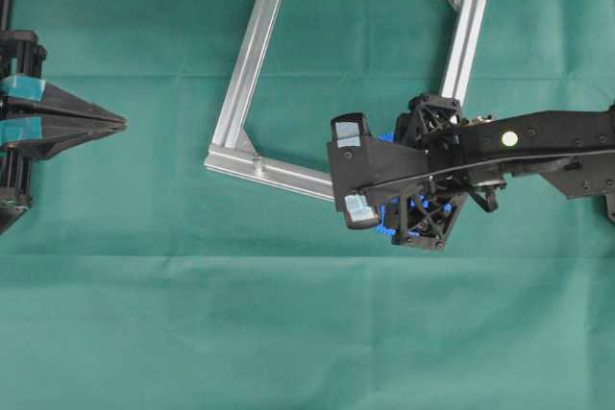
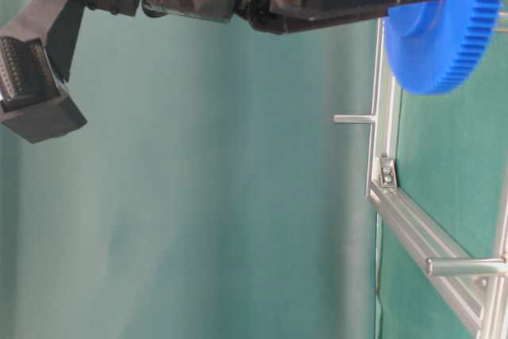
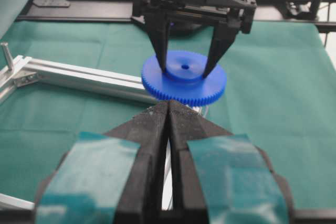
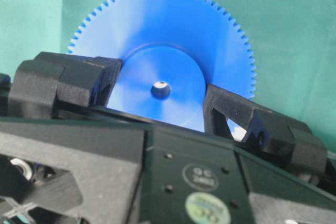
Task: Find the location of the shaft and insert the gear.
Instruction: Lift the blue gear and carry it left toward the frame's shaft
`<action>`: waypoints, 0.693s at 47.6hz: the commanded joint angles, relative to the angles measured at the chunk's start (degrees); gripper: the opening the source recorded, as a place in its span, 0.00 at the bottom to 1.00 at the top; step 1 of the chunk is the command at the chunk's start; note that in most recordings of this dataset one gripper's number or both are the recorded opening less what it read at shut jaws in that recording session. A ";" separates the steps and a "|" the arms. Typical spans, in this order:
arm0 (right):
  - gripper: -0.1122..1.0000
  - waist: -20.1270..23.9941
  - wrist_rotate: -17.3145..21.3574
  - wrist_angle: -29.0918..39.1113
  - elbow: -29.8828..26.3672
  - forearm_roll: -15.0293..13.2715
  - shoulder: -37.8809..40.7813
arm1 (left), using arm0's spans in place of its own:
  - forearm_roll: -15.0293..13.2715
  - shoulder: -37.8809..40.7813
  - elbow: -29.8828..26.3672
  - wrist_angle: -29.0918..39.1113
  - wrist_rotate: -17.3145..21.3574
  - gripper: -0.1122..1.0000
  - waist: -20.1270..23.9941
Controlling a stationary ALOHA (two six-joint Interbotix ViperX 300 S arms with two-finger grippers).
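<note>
Clamped between my right gripper's (image 3: pixel 185 72) black fingers (image 4: pixel 68 85) by its raised hub, the flat bright-blue plastic toothed gear (image 4: pixel 168 51) hangs level above the aluminium frame rail (image 3: pixel 84 77). It seems light, rigid, slick; the hub suits gripping. My left gripper (image 3: pixel 168 111) rests closed, far left.

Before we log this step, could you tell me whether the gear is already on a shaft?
Not yet: the right gripper holds the gear by its hub, above the frame rail, centre hole unfilled.
</note>
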 commanded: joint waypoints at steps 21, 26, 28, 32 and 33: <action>0.73 -0.18 -0.97 -3.08 -0.53 -1.14 0.09 | -0.09 0.53 -1.49 -0.26 0.00 0.11 -0.18; 0.73 -0.18 -0.97 -3.34 -0.18 -1.14 0.09 | -0.09 0.53 -1.49 -0.26 -0.09 0.11 -0.18; 0.73 -0.18 -0.97 -3.52 0.09 -1.14 0.09 | -0.09 0.53 -1.49 -0.26 -0.09 0.11 -0.18; 0.73 -0.09 -0.70 -3.52 0.26 -0.88 0.00 | -0.09 0.53 -1.49 -0.26 -0.09 0.11 -0.18; 0.73 -0.09 -0.70 -3.60 0.26 -0.79 0.00 | -0.09 0.44 -1.49 -0.26 -0.09 0.11 -0.18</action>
